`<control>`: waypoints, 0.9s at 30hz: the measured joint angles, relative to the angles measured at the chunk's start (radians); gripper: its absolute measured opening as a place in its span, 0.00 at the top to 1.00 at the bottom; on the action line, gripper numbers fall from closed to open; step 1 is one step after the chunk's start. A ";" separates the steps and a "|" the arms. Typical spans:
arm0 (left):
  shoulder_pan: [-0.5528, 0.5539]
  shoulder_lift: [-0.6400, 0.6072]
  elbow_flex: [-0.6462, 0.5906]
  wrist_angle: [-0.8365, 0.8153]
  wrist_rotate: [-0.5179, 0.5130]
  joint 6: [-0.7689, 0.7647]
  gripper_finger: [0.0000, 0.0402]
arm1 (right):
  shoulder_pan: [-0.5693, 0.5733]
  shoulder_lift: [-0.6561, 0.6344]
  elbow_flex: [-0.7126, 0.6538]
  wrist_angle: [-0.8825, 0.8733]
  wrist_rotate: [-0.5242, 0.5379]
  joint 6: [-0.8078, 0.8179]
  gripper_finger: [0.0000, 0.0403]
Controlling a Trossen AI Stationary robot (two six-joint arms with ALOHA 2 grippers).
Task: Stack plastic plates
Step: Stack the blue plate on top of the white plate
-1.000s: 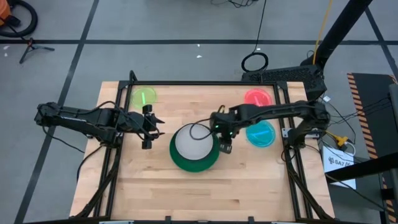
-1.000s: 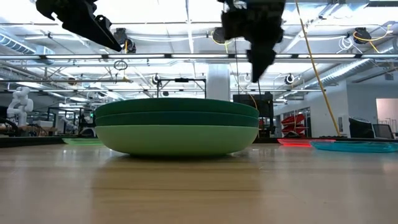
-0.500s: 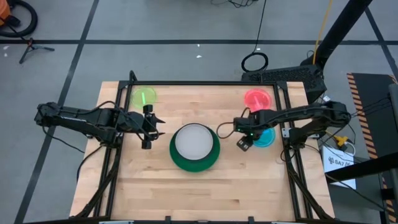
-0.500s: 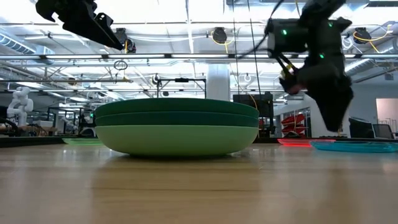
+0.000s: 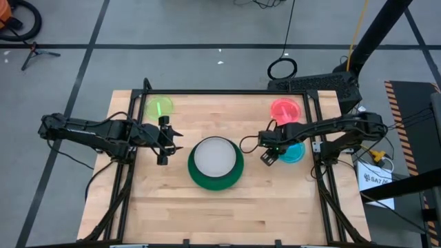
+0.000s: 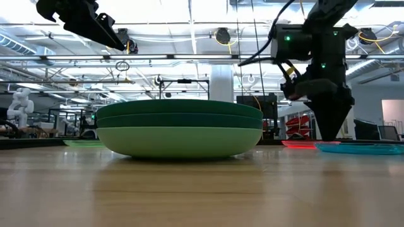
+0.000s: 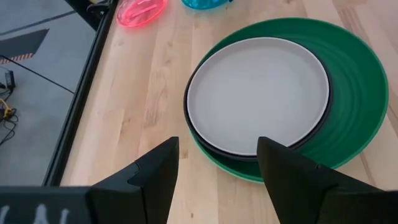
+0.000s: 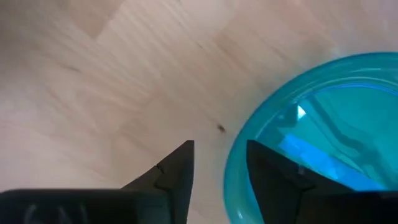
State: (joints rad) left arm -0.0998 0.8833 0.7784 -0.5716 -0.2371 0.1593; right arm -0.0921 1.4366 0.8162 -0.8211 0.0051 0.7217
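Observation:
At the table's middle stands a stack of plastic plates (image 5: pixel 216 162): a white plate (image 7: pixel 258 93) on a dark one, both on large green plates (image 6: pixel 180 129). A small lime plate (image 5: pixel 159 107) lies far left, a red one (image 5: pixel 285 109) far right. Nearer than the red one lies a cyan plate (image 5: pixel 292 151). My right gripper (image 5: pixel 269 156) points down at the cyan plate's left rim (image 8: pixel 235 163), open, one finger on each side of the rim. My left gripper (image 5: pixel 165 141) hangs open above the table, left of the stack. My right gripper (image 8: pixel 219 147) stands astride the cyan plate's rim from above, one finger (image 8: pixel 179 169) over the bare wood and the other (image 8: pixel 273 174) over the plate's inside. I cannot tell whether either finger touches the plate. The plate lies flat on the table.
A black metal frame (image 5: pixel 227 91) runs along the table's far edge and sides. Bare wood (image 5: pixel 220 213) fills the near half of the table. Cables and floor lie beyond the table's edges.
My right gripper has left the stack's right edge, gone toward the table's right edge and sunk down to the cyan plate's left rim, rolling about its own axis on the way. The plates have not moved.

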 joint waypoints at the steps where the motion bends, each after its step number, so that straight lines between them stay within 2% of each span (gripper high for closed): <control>1: 0.000 0.000 0.000 0.000 0.000 0.000 0.45 | 0.000 0.005 0.000 -0.002 0.001 -0.003 0.67; 11: 0.000 0.000 0.000 -0.001 0.000 -0.005 0.45 | 0.000 0.099 0.000 -0.009 0.000 -0.053 0.74; 27: 0.000 0.000 0.000 -0.001 0.000 -0.008 0.45 | 0.000 0.111 0.007 0.019 0.023 -0.033 0.95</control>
State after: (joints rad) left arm -0.0995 0.8833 0.7784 -0.5729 -0.2371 0.1516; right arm -0.0921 1.5475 0.8236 -0.8018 0.0283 0.6886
